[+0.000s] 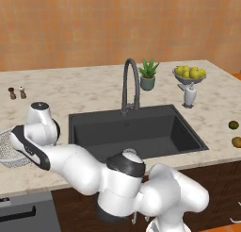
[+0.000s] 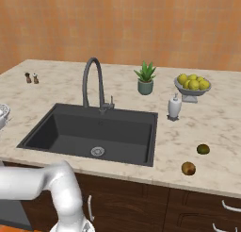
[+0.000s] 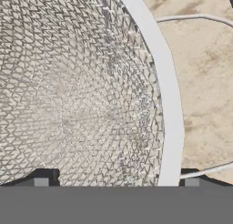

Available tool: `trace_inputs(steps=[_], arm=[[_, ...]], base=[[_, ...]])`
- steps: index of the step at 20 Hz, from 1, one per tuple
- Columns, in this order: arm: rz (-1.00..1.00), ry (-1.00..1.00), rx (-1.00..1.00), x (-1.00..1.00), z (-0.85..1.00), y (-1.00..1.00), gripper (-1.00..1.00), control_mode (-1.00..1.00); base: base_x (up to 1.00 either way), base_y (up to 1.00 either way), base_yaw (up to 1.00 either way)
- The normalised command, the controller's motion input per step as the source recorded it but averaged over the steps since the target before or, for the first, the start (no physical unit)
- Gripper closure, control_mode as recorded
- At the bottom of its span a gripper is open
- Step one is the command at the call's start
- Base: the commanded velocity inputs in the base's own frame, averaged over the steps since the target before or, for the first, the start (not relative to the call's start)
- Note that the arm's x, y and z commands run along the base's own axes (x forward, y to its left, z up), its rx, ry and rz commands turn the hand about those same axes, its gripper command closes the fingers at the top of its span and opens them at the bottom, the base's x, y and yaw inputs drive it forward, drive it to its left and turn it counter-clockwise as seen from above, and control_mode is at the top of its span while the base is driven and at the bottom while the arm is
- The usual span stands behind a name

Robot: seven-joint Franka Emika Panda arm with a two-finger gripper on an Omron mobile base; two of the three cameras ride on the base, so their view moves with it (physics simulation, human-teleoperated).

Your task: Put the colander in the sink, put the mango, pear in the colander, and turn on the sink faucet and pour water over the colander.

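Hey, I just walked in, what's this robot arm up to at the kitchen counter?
The white robot arm is reaching left of the dark rectangular sink toward the round whitish-silver mesh colander, which sits on the beige marbled counter. The open gripper hovers close over the colander's rim, one fingertip on each side of it, nothing grasped yet. The sink is empty and no water runs from the dark gooseneck faucet. Two small fruits, one dark green and one brownish, wait on the counter right of the sink.

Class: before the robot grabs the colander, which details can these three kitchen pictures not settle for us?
- Colander, left base view: mostly covered by the arm and cut by the picture edge.
- Gripper, hand view: tips barely rise into view, so contact with the rim is unclear.
- Two fruits, right base view: too small to name.
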Motion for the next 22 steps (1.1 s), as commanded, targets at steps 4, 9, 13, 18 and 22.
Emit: trace_inputs(steps=[4, 9, 13, 18, 22], arm=[[-0.03, 0.00, 0.00, 0.00, -0.52, 0.11, 1.00, -1.00], [-0.01, 0.00, 0.00, 0.00, -0.19, 0.00, 1.00, -1.00], [0.00, -0.02, 0.00, -0.17, 0.00, -0.38, 1.00, -1.00], [0.00, -0.11, 0.00, -0.32, 0.00, -0.78, 1.00, -1.00], [-0.01, -0.10, 0.02, -0.37, 0.00, -0.84, 1.00, -1.00]], base=[[0.00, 0.00, 0.00], [0.00, 0.00, 0.00], [0.00, 0.00, 0.00], [0.00, 0.00, 0.00], [0.00, 0.00, 0.00]])
